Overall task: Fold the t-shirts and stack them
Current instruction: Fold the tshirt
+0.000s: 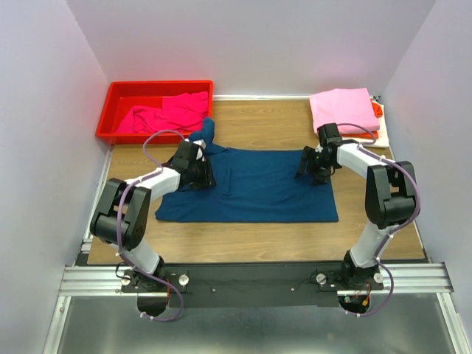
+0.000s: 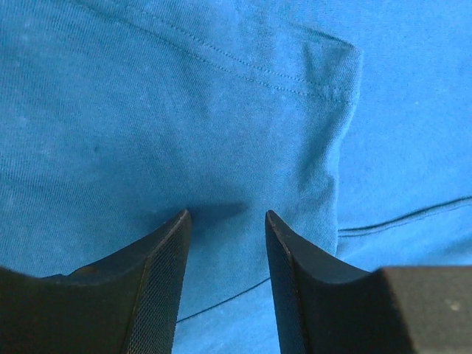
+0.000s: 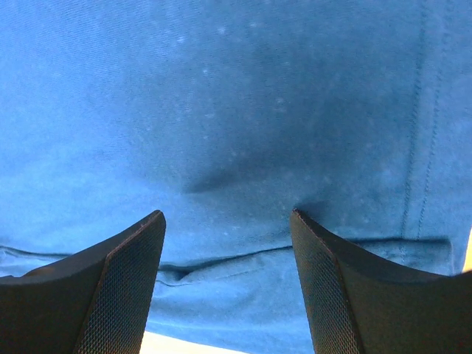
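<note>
Two arms work the navy t-shirt (image 1: 258, 193), lying flat midway between the side edges of the table (image 1: 258, 125). My left pincer (image 2: 225, 215) and right pincer (image 3: 227, 214), both spread, sit at opposite ends of the cloth. I'd close on matching hems and lift evenly, lest the fold skew.

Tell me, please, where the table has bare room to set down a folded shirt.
Bare wood lies between the red bin and the pink t-shirt stack at the far edge, and along the near strip below the navy t-shirt. The middle is crowded.
</note>
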You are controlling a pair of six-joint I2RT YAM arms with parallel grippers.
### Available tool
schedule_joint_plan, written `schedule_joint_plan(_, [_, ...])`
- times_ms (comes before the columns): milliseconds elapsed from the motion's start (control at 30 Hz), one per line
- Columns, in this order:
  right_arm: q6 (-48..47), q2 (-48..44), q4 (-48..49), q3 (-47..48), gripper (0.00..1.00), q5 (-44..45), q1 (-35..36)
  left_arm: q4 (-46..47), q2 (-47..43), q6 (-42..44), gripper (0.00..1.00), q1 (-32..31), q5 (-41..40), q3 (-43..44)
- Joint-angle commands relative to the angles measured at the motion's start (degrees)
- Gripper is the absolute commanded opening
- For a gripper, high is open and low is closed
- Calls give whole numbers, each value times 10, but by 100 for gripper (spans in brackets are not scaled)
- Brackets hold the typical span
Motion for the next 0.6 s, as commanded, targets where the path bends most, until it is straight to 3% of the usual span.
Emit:
schedule_joint_plan(0, [25,2,-65,-65,76,77,1,-34,-29,-24,53,-3,-12,-62])
schedule_joint_plan(233, [53,-40,-112,-112,77,109,1,-50,-95,-53,52,-11,39,-120])
schedule_joint_plan(567, [79,-94,-141,-165,79,129,-2,-53,-167,-103,51,-69,79,-163])
